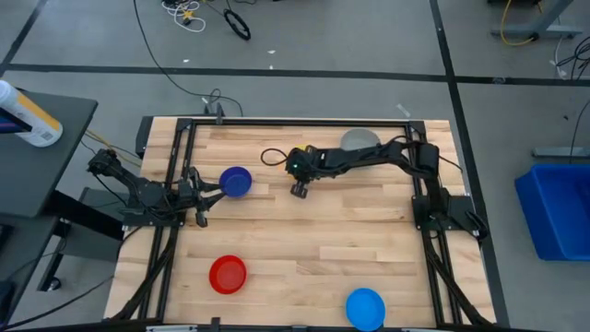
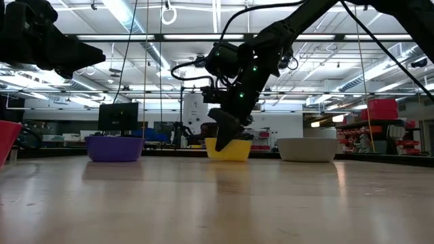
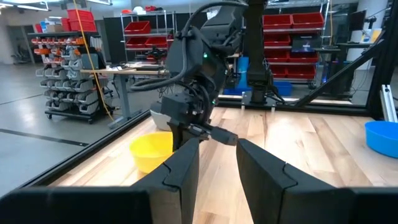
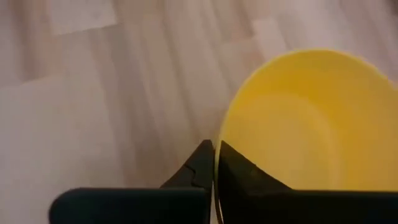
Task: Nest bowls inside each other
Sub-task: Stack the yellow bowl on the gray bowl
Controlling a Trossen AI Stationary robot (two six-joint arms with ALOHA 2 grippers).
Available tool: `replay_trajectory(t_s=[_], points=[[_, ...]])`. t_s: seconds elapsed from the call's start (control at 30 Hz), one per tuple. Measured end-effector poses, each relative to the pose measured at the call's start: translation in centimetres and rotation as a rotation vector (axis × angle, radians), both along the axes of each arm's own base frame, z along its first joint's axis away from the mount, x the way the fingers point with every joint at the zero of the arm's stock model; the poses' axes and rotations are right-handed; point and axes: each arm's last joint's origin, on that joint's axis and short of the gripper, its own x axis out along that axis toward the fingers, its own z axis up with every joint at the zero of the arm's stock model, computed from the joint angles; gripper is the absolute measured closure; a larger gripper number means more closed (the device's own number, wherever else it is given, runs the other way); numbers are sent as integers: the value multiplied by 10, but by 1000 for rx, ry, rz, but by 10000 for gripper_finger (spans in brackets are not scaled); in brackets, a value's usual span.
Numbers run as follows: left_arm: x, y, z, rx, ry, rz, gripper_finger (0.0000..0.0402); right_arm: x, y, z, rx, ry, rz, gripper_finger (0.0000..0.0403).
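The yellow bowl point(image 2: 228, 150) stands on its base on the table, between the dark blue bowl point(image 1: 236, 182) and the grey bowl point(image 1: 358, 139). In the high view my right arm hides the yellow bowl. My right gripper point(image 4: 215, 163) reaches down from the far right and is shut on that bowl's rim. The red bowl point(image 1: 228, 274) and the light blue bowl point(image 1: 365, 307) sit near the front edge. My left gripper point(image 3: 217, 158) waits open at the table's left, pointing level, next to the dark blue bowl and holding nothing. My right gripper pinches the yellow bowl's rim point(image 4: 218, 148) between its two fingers, one finger inside the bowl and one outside against the wall. The fingers slant down from above. The bowl stays upright with its base on the table point(image 2: 228, 158).
The dark metal frame rails point(image 1: 175, 157) run along the table's left, right and far sides. Open wooden tabletop point(image 1: 313, 249) lies between the yellow bowl and the two front bowls. A blue bin point(image 1: 558, 207) stands on the floor to the right.
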Motion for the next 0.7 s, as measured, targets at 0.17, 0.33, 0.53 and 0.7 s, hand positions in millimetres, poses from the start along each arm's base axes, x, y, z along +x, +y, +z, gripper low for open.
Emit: replay_trajectory(t_s=[0.17, 0.33, 0.53, 0.7], points=[[0, 0, 0, 0, 0, 0, 285, 3, 4, 20, -118, 105, -46, 398], [0, 0, 0, -5, -2, 0, 285, 7, 4, 59, -196, 183, -79, 399], [0, 0, 0, -14, 0, -1, 285, -10, -7, 80, -222, 329, -159, 401], [3, -2, -4, -3, 40, 0, 285, -34, -23, 85, -193, 423, -257, 401]])
